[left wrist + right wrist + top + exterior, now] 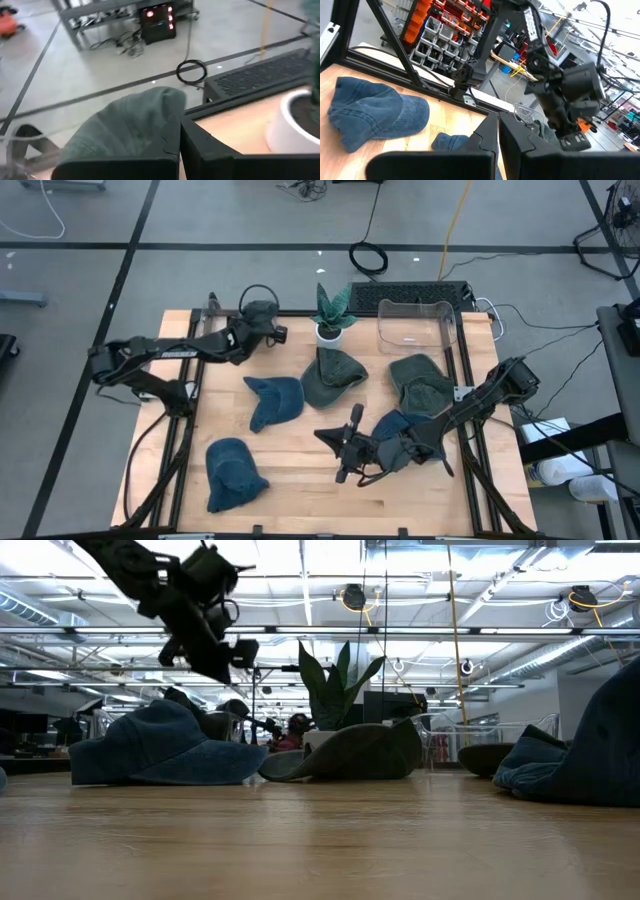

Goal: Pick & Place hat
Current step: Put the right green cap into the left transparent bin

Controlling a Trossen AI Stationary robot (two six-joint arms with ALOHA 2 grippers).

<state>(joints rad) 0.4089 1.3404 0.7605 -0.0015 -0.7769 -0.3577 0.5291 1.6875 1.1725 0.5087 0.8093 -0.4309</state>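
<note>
Six hats counted on table (300, 465): three blue denim, three grey-green. Blue hat (232, 472) near front left corner, second blue hat (274, 400) at centre, third blue hat (402, 430) under right arm. Green hat (333, 374) before potted plant (331, 312), another green hat (421, 380) toward right edge. Left tool (262, 320) clenched empty above sixth hat (131, 120), at back edge. Right tool (345, 446) clenched, nothing grasped, near front edge. One clear bin (417, 325) at back right.

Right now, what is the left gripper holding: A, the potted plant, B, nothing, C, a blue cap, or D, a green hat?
B: the left gripper at the table's far edge is shut on nothing; a green hat lies beyond its fingers in the left wrist view, while the plant stands apart on the table.
</note>
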